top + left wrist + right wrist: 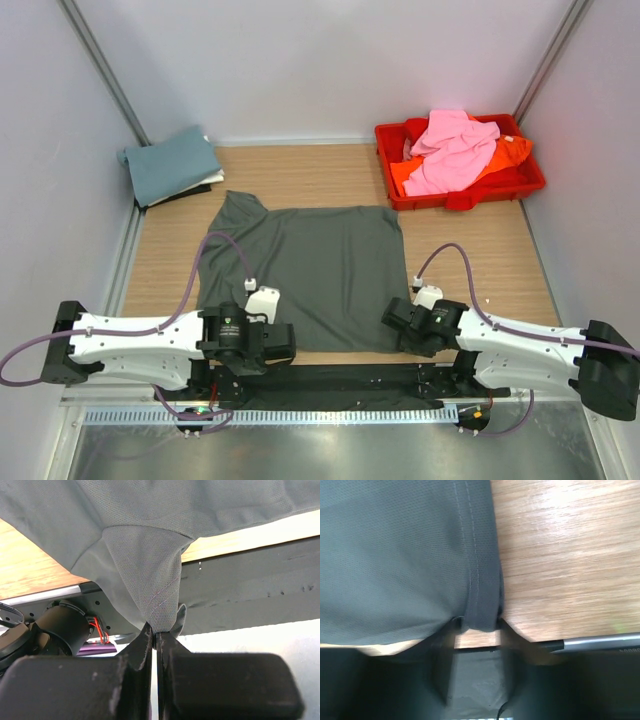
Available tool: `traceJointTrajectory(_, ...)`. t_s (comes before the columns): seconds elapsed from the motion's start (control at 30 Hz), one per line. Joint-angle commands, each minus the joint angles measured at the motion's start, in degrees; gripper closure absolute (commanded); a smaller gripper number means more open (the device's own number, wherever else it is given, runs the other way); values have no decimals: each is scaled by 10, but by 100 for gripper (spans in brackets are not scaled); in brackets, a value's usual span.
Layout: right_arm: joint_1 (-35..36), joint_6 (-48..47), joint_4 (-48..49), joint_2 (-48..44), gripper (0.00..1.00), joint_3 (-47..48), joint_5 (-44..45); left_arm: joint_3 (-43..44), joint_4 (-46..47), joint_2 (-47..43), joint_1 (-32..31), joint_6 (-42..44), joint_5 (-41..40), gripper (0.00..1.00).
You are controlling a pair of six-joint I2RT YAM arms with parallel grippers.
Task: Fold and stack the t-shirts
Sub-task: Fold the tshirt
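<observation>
arms lay low at the frame's bottom. left gripper (155, 631) clamped the dark grey t-shirt (320, 265); right gripper (477, 625) straddled its hem, perhaps gripping, too blurred to tell.

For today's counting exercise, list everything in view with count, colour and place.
dark grey t-shirt: one, dark grey, spread mid-table
teal t-shirt: one, dusty teal, folded, far left
white t-shirt: one, white, folded beneath the teal
tray: one, red, far right
pink t-shirt: one, pink, heaped in tray
orange t-shirt: one, orange, under the pink
table: one, light wood
left gripper: one, black, shut on grey shirt's near sleeve
right gripper: one, black, astride near-right hem
</observation>
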Motion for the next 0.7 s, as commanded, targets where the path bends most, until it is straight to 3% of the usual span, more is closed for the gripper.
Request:
traceJointTrajectory(0.0,3,8,21,-8,63,-4,16,14,-167,-5,1,3,3,99)
traceJointTrajectory(0.07,3,7,14,-18,76,2,19,21,-180,-9,0,13,11,99)
traceJointTrajectory(0.1,3,9,-8,-23,91,13,31,23,-185,-10,1,34,14,100)
traceJointTrajectory(0.17,3,16,-38,-44,99,29,48,26,-185,-23,1,53,43,100)
traceJointTrajectory(0.33,-5,29,-82,-83,99,68,75,27,-185,-19,0,111,85,100)
traceJointTrajectory(0.53,-7,-4,-78,-57,99,107,81,87,-131,8,1,165,76,100)
traceJointTrajectory(0.67,-84,-87,-58,-29,99,155,64,146,-118,70,21,219,37,100)
